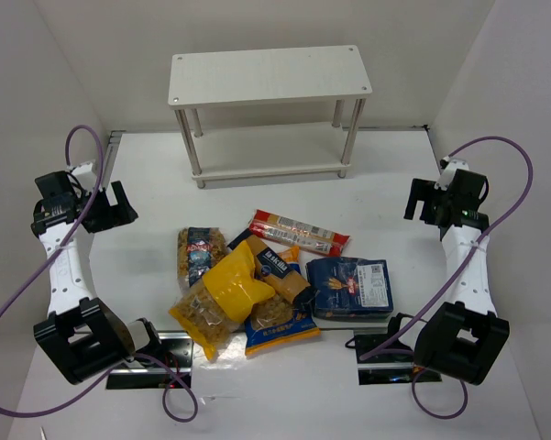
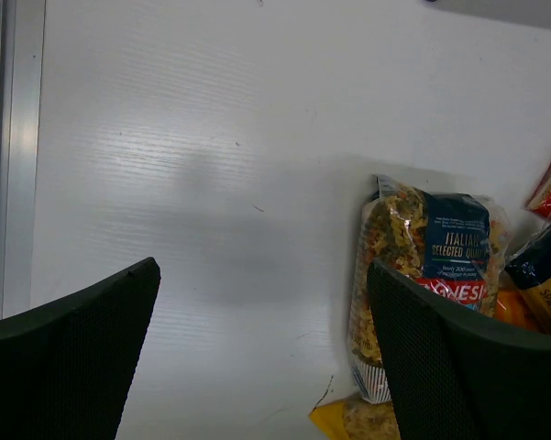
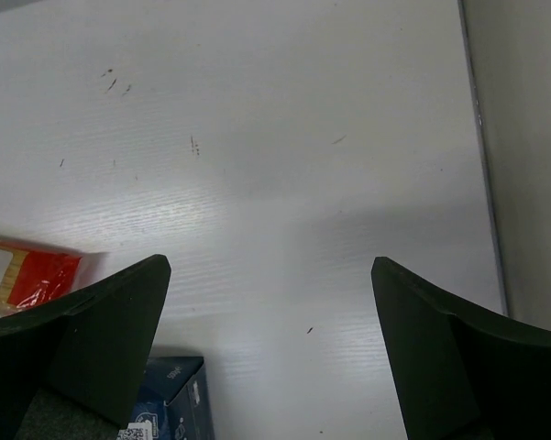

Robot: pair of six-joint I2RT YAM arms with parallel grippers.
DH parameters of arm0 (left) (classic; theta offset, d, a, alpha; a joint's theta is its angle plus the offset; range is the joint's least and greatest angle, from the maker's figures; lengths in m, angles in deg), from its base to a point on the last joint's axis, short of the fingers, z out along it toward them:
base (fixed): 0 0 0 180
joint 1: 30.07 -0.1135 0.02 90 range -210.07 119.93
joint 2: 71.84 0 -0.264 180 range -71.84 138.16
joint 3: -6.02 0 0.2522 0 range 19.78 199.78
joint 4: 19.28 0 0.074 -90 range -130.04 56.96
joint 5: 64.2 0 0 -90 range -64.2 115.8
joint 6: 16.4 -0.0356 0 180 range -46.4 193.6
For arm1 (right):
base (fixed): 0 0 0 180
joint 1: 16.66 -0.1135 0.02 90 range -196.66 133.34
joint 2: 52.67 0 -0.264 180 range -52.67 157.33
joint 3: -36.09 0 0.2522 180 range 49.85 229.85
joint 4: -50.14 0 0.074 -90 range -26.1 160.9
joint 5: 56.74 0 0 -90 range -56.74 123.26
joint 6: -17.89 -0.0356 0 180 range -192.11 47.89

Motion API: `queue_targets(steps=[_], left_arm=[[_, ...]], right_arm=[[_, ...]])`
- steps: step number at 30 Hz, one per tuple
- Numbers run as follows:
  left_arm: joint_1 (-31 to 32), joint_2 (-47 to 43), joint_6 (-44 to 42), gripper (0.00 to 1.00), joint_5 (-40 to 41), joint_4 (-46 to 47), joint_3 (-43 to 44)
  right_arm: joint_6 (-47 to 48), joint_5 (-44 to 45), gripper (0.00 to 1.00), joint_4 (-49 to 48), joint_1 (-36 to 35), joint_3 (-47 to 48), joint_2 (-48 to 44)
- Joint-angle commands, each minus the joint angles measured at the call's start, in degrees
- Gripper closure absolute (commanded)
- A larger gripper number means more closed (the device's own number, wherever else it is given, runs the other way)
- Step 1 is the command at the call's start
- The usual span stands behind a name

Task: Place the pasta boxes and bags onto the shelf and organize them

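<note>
Several pasta packs lie heaped at the table's middle: a yellow-topped clear bag (image 1: 218,301), a dark-blue-labelled clear bag (image 1: 200,252), a long red spaghetti packet (image 1: 298,232), a dark blue box (image 1: 350,287) and yellow-blue packs (image 1: 280,316). The white two-tier shelf (image 1: 269,76) stands empty at the back. My left gripper (image 1: 113,207) is open and empty, left of the heap; its wrist view shows the blue-labelled bag (image 2: 431,266). My right gripper (image 1: 424,200) is open and empty, right of the heap; its wrist view shows the red packet's end (image 3: 27,275) and the box's corner (image 3: 170,399).
White walls close in the table on three sides. A metal strip (image 2: 5,156) runs along the left edge. The arm bases (image 1: 82,339) and purple cables (image 1: 495,211) sit at the near corners.
</note>
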Motion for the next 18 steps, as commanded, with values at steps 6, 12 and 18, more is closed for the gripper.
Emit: queue_targets(steps=[6, 12, 18], left_arm=[[-0.4, -0.6, -1.6, 0.01, -1.7, 0.0, 0.1], [-0.4, -0.6, -1.6, 0.01, -2.3, 0.0, 0.1], [5.7, 2.6, -10.2, 0.01, -6.5, -5.1, 3.1]], right_arm=[[0.4, -0.9, 0.01, 0.3, -0.4, 0.8, -1.1], [0.9, -2.1, 0.01, 0.3, -0.4, 0.8, -1.1], [1.4, -2.7, 0.01, 0.3, -0.4, 0.8, -1.7]])
